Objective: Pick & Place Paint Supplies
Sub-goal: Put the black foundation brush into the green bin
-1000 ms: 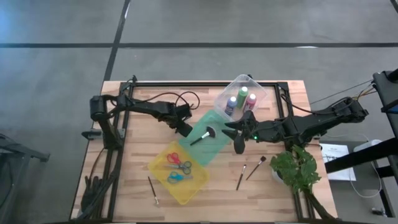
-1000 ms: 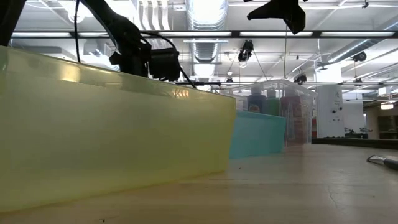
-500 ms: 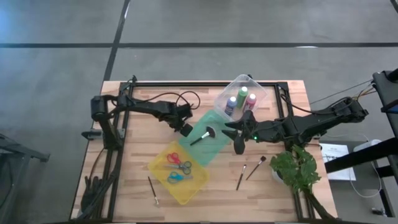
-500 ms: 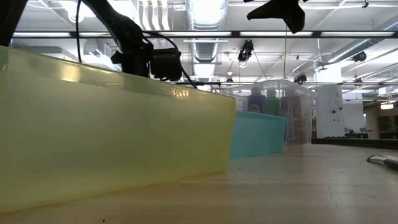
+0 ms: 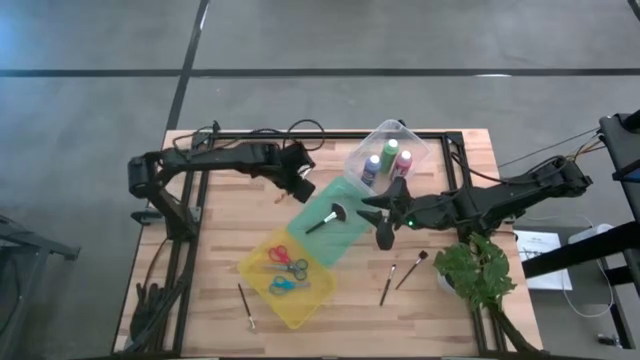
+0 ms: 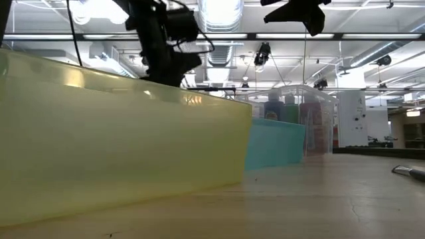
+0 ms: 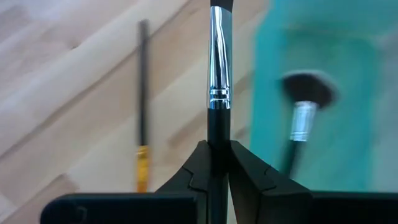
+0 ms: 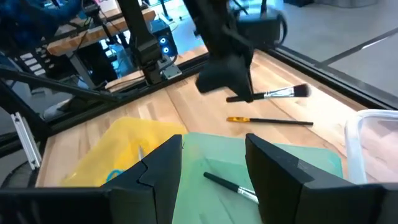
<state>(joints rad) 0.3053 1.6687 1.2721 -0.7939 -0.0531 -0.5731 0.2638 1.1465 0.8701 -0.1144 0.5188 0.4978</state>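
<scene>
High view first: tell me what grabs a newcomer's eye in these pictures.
The left claw stands out, shut on a silver-ferruled brush lifted above the wood beside the green bin. Under it a yellow-tipped brush lies on the table. Across the table, the clear bin holds three paint bottles, and the open right claw hovers by the green bin.

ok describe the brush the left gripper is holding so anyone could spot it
On the wooden table, find the green bin. Off its far-left corner, the left gripper pinches a dark-handled brush with a silver ferrule: the only brush lifted into the air.
</scene>
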